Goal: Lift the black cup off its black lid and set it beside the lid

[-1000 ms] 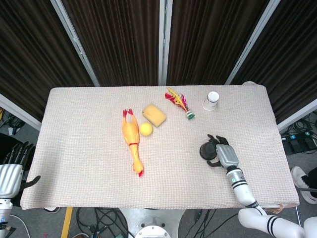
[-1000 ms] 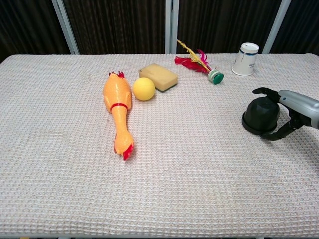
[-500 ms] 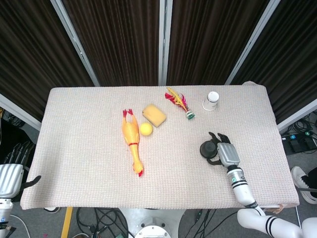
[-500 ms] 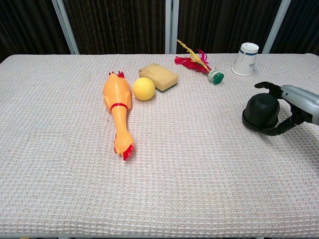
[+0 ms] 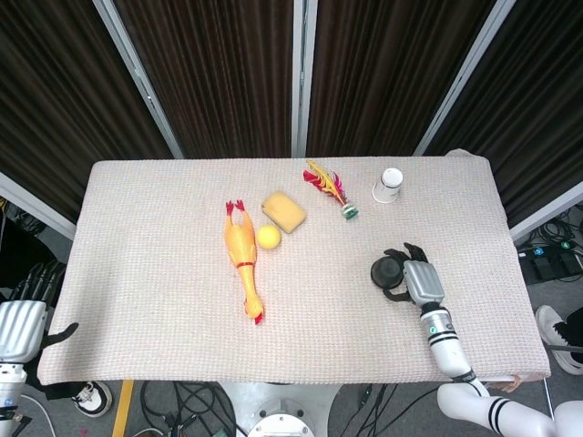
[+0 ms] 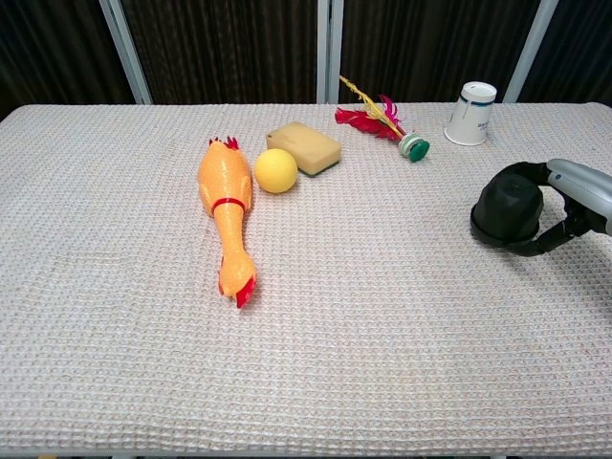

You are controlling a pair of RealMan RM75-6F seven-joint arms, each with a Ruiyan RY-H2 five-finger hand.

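The black cup [image 6: 507, 203] sits upside down at the right side of the table, seen in the head view as a black cup [image 5: 386, 271]. Its wider black base merges with the lid, and I cannot tell them apart. My right hand [image 6: 566, 203] wraps the cup from the right, fingers over its top and thumb curled under its front; in the head view the right hand [image 5: 419, 280] lies just right of the cup. The cup leans a little toward the hand. My left hand [image 5: 23, 320] hangs off the table's front left corner, fingers apart, holding nothing.
An orange rubber chicken [image 6: 227, 208], a yellow ball [image 6: 275, 170] and a yellow sponge [image 6: 304, 147] lie left of centre. A feathered shuttlecock [image 6: 381, 119] and a white paper cup [image 6: 471, 113] stand at the back right. The table's right edge [image 5: 515, 273] is close to the hand.
My right hand has closed tighter round the black cup and shifted it slightly right and up, tilting it. The left hand has stayed at about the same height.
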